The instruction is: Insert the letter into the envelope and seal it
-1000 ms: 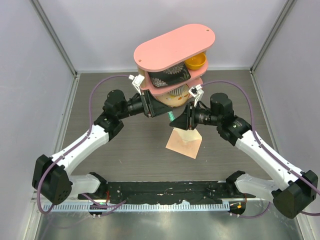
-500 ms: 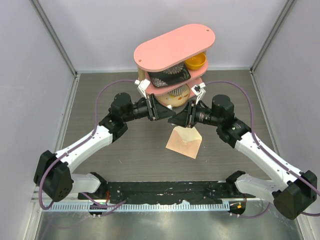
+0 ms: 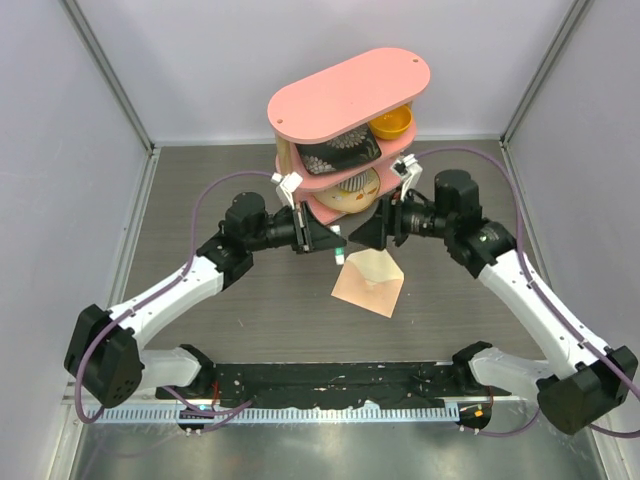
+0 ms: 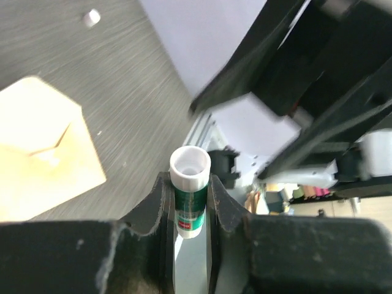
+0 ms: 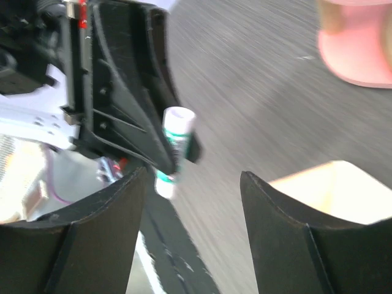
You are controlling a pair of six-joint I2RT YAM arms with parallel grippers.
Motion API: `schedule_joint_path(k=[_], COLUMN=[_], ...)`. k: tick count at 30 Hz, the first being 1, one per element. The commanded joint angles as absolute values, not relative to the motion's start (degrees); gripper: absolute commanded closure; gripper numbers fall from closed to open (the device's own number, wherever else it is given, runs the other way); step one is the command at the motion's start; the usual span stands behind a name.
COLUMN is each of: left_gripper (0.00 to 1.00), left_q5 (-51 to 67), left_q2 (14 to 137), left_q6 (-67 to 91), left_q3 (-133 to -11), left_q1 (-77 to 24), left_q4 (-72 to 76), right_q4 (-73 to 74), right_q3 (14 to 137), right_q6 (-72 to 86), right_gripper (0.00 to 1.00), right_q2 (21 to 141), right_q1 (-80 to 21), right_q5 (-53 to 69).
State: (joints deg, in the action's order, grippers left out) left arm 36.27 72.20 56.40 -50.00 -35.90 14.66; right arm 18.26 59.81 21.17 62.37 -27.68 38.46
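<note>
Left pincer point(image 4: 188, 188) is clamped on a glue stick point(image 4: 188, 199). Its two black fingers press the green body from both sides, and the white, hollow-looking end sticks out past the fingertips. In the overhead view this pincer hangs above the envelope's point(image 3: 370, 288) far left corner, clear of the paper.

The right pincer point(image 5: 190, 184) faces it from over the envelope's far edge. Its jaws stand wide apart with nothing between them. From its own camera the glue stick shows through the gap, a little beyond the fingertips and not touching them.

The peach-tan envelope lies flat on the grey table point(image 3: 250, 300), turned at a slight angle. A paler cream patch point(image 3: 372, 264) sits at the envelope's far end, right under the two pincers. The wrist view shows a pointed shape and a V-shaped line there. Whether that pale part is the letter or the opened flap cannot be told.

Beyond the envelope's far edge stands a pink three-tier stand point(image 3: 350, 90) holding a yellow bowl point(image 3: 392, 124).
</note>
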Motion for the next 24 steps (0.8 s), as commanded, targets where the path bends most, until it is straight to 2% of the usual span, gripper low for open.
schedule_joint_path(k=[1, 5, 9, 13, 24], left_gripper=[1.0, 1.0, 1.0, 1.0, 1.0], left_q5=[37.3, 39.2, 40.0, 40.0, 39.9], left_q2=[71.1, 73.2, 74.4, 74.2, 73.6], left_q6=[47.7, 42.4, 41.4, 43.5, 46.5], left_q3=[-50.4, -50.7, -50.4, -47.6, -44.1], left_q1=[-37.0, -37.4, -37.5, -37.6, -37.7], left_q4=[-3.5, -12.5, -15.5, -13.1, -9.5], right_q4=[40.0, 51.6, 52.6, 52.7, 45.0], right_q3=[67.6, 70.5, 70.9, 72.0, 72.2], right_q6=[-3.5, -21.4, -32.3, -36.8, -36.8], right_gripper=[0.31, 0.32, 0.33, 0.33, 0.32], right_q2=[67.3, 75.7, 83.6, 90.1, 100.0], right_q1=[-16.5, -10.4, -10.3, -10.7, -14.3], right_q5=[37.7, 35.3, 32.3, 31.5, 30.1])
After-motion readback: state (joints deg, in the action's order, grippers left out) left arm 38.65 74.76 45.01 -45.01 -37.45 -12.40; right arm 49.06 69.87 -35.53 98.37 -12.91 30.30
